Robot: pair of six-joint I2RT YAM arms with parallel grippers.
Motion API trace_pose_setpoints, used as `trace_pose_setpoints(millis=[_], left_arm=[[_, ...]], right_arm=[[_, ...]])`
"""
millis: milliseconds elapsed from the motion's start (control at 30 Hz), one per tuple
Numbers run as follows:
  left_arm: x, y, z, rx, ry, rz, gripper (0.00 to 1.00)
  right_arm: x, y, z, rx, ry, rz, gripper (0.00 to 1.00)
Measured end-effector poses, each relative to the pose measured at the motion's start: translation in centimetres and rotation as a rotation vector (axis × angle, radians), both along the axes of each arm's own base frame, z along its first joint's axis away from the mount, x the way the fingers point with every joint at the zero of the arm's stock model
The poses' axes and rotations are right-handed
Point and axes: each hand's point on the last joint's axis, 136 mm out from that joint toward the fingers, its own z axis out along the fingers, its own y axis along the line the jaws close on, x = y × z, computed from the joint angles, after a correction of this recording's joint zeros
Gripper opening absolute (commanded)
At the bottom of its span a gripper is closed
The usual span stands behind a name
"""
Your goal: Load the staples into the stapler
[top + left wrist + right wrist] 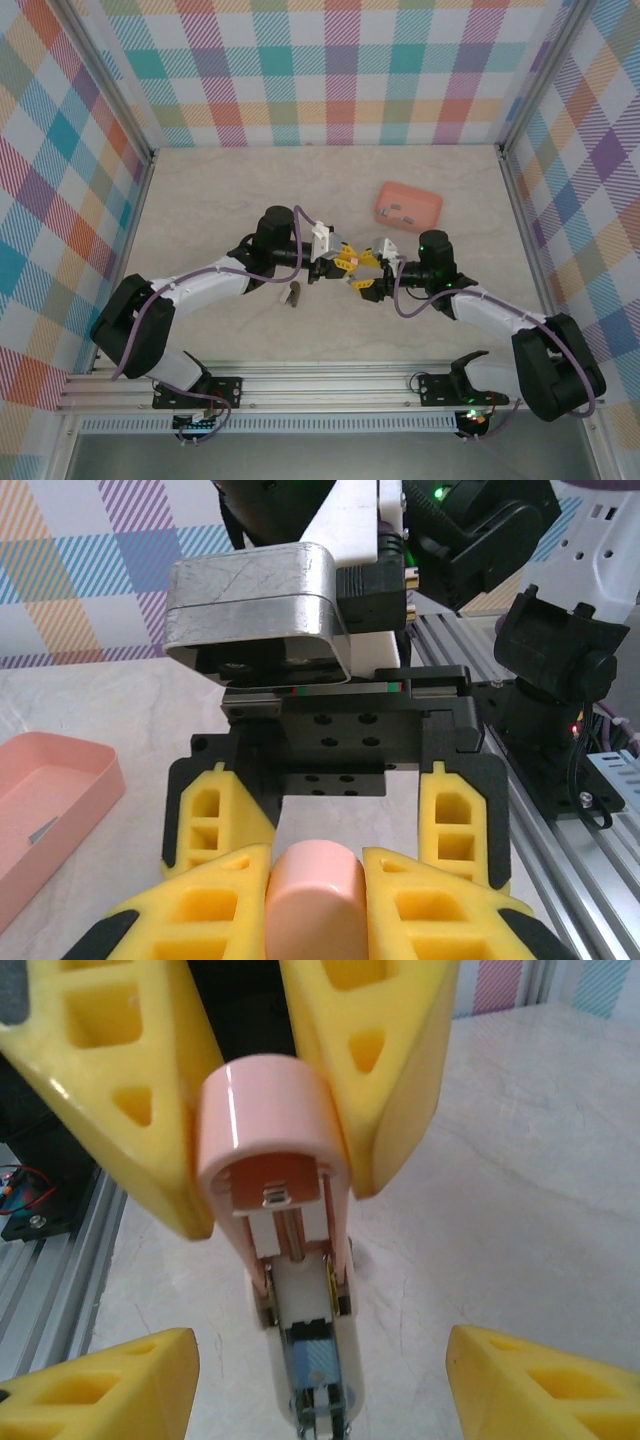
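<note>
The left gripper (340, 262), with blocky yellow fingers, is pinched tight on the rounded end of a salmon-pink plastic stapler (265, 1125). It holds the stapler over the pale marble-patterned tabletop (230, 190), near the middle of the workspace. In the left wrist view the pink end sits squeezed between the two yellow pads and touches both. In the right wrist view the stapler's inside is exposed. A white and metal channel runs from the gripped end toward the camera. Whether any strip sits in that channel cannot be told.

On the table beneath the left forearm lies a small dark item (293, 293), too small to identify.

Just to the right, the right gripper (320, 1345) faces the left one head on. Its jaws are spread wide and it holds nothing. In its own wrist view, its yellow fingers stand on either side of the stapler's free end, apart from it on both sides.

Further right and farther from the arm bases, a salmon-orange rounded plastic tray (425, 197) rests flat on the table, well apart from both grippers. The staples (397, 210), short grey metallic strips, lie inside it on its floor, and at least two can be made out from above. In the left wrist view the tray appears at the left edge with one grey strip on its floor.
</note>
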Motion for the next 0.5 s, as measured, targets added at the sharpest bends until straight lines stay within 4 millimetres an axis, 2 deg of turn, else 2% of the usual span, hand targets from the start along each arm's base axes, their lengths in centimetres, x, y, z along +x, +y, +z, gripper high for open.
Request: trace_pose_setpoints(millis=[233,400,500], left_arm=[[0.0,-0.1,0.4,-0.008,0.009,-0.005,0.00],[0.0,-0.1,0.4,-0.008,0.015,-0.004,0.00],[0.0,-0.1,0.4,-0.008,0.015,-0.004,0.00]], right_arm=[[0.1,1.3,0.4,0.024,-0.022,0.040,0.66],[0.2,1.8,0.6,0.040,-0.032,0.055,0.59],[0.3,1.9,0.5,0.047,-0.027,0.058,0.50]])
